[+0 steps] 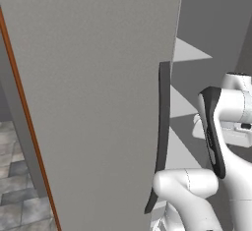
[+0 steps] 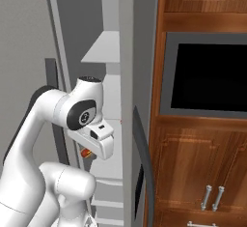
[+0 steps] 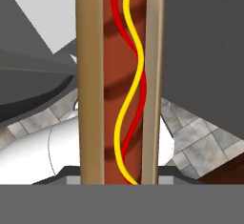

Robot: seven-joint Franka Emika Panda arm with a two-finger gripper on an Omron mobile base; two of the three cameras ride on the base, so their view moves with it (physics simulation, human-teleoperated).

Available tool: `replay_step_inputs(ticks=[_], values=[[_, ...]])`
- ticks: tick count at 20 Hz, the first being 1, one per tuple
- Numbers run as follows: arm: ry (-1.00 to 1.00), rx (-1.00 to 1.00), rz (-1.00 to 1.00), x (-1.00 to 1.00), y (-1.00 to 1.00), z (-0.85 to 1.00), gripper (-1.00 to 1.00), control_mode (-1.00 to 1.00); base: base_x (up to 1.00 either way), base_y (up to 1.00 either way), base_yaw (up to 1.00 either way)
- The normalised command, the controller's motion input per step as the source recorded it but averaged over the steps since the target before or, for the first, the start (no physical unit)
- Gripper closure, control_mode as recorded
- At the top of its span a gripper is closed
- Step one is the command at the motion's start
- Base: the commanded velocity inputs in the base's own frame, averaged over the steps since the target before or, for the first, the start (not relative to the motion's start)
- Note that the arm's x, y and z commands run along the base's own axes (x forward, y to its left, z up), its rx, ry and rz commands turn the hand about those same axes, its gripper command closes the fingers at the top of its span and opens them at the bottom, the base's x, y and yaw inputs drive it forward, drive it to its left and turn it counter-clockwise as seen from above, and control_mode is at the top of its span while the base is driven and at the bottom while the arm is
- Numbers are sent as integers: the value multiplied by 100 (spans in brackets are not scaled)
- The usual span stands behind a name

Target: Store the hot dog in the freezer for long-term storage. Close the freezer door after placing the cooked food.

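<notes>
you won't find any writing to read here. your gripper is clamped on the hot dog, which runs straight up the hand view: tan bun sides, dark red sausage, yellow and red squiggles. in the right base view the hot dog peeks out beside the freezer shelves, the freezer door standing open.

no readable text, no labels, no brand marks but a round logo on the robot arm's joint, no numbers, no signs on any surface
</notes>
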Motion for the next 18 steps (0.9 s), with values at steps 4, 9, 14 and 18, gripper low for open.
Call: replay_step_inputs(ticks=[4,9,14,18], values=[[0,0,0,0,0,0,100,100,0,0,0],[0,0,0,0,0,0,100,100,3,-1,1],[-6,0,8,16,-17,0,100,-100,5,-6,3],[-18,3,15,35,-22,0,100,-100,0,0,0]])
